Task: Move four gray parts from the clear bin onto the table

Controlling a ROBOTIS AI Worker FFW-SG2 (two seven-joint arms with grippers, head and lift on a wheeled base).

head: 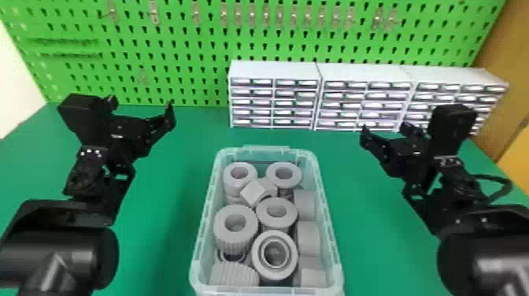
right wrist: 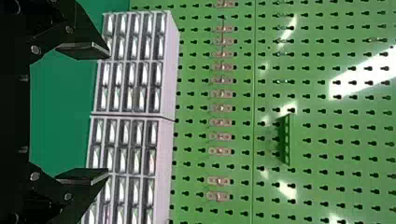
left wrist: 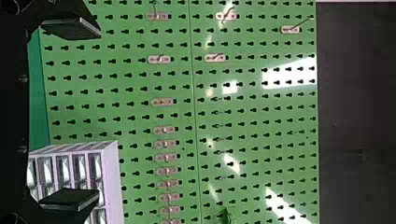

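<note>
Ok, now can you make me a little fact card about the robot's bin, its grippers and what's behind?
bin: clear plastic box, no lid on, on the green table
inside: many gray parts, several round with a hole in top
odd one: gray square-faced piece, tilted among the round ones
left gripper: open, empty, left of the bin
right gripper: open, empty, right of the bin
behind: white drawer cabinets, then green pegboard
</note>
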